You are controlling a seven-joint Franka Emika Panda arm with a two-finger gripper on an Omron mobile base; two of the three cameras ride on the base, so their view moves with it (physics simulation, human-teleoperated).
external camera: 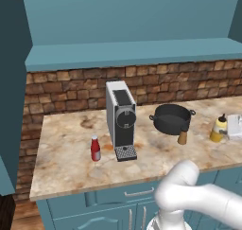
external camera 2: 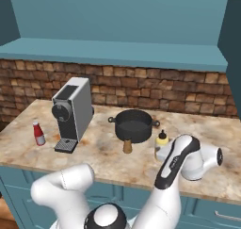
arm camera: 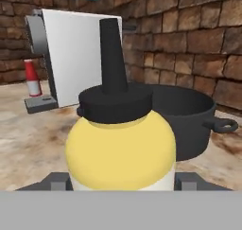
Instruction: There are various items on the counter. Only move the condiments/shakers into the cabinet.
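Yellow bottle [arm camera: 120, 151] sitting big between two finger tips [arm camera: 58, 181] on the counter [external camera: 66, 153]. Gripper [arm camera: 122, 184] around it, jaws apart on both sides; can't tell if squeezing. Black pot [external camera: 171, 118] at 10 o'clock from the bottle. Brown shaker [external camera: 182, 137] in front of the pot. Red bottle [external camera: 95, 149] at 9 o'clock of the coffee machine [external camera: 121, 118].

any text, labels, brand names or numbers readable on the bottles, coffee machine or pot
None: no readable text shows in any view.
Yellow squeeze bottle: plain yellow body, dark cap and nozzle, no label.
Ketchup bottle: plain red, white cap, no lettering visible.
Coffee machine: grey and black panels, no brand mark or numbers.
Black pot and wooden shaker: unmarked.
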